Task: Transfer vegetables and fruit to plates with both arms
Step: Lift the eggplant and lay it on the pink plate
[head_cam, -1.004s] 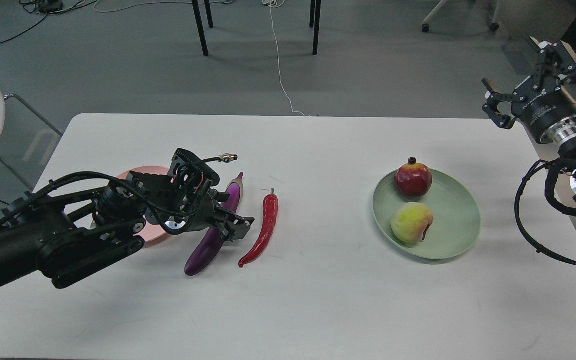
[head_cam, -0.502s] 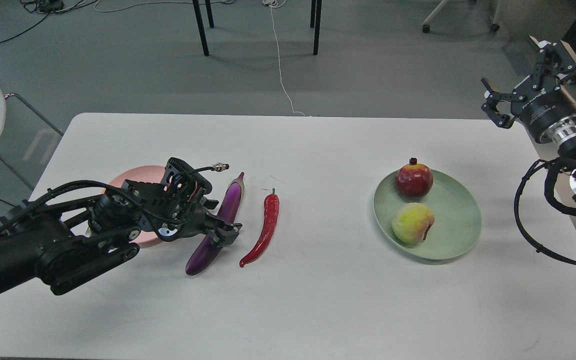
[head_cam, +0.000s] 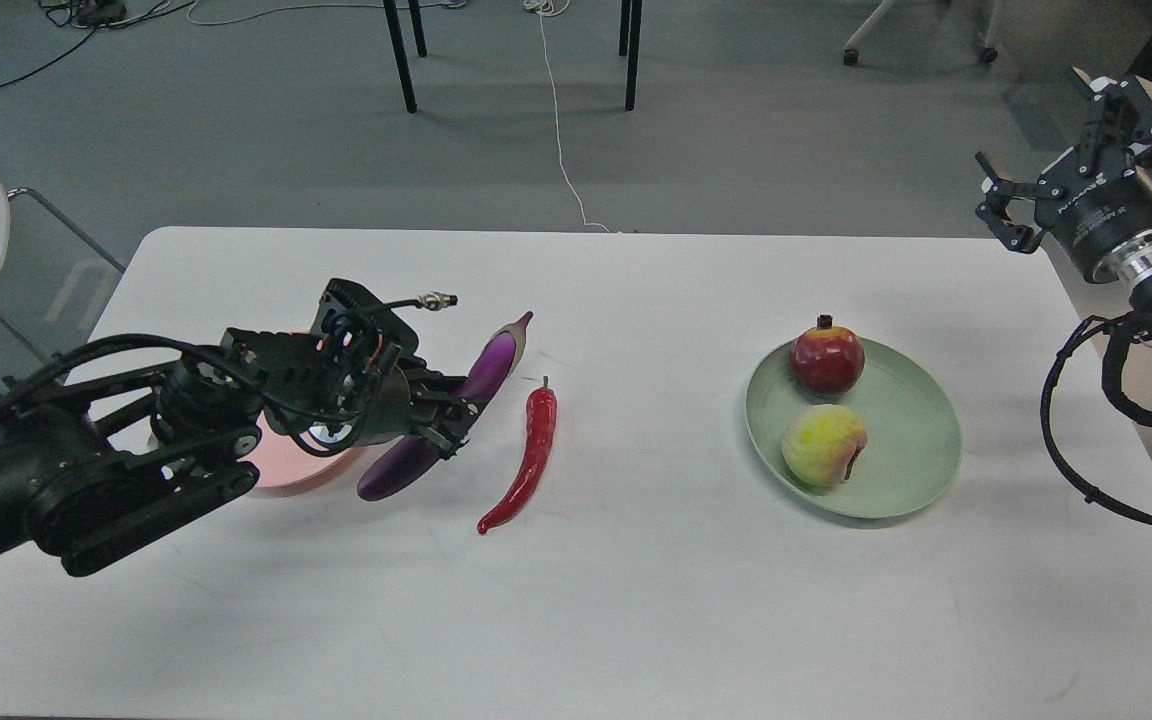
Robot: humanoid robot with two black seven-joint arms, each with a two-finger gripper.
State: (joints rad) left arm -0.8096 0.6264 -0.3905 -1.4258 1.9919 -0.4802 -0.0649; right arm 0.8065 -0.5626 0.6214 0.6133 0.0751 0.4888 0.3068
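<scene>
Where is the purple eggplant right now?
In the head view, the eggplant is on the table's left side, gripped by the left gripper, tilted between the pink plate and the chili.

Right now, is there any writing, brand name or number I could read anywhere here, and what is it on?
Pale lettering on the black body behind the right gripper: too small and blurred to read.
Eggplant, chili pepper, pomegranate, peach, green plate, pink plate, table: no text visible.
</scene>
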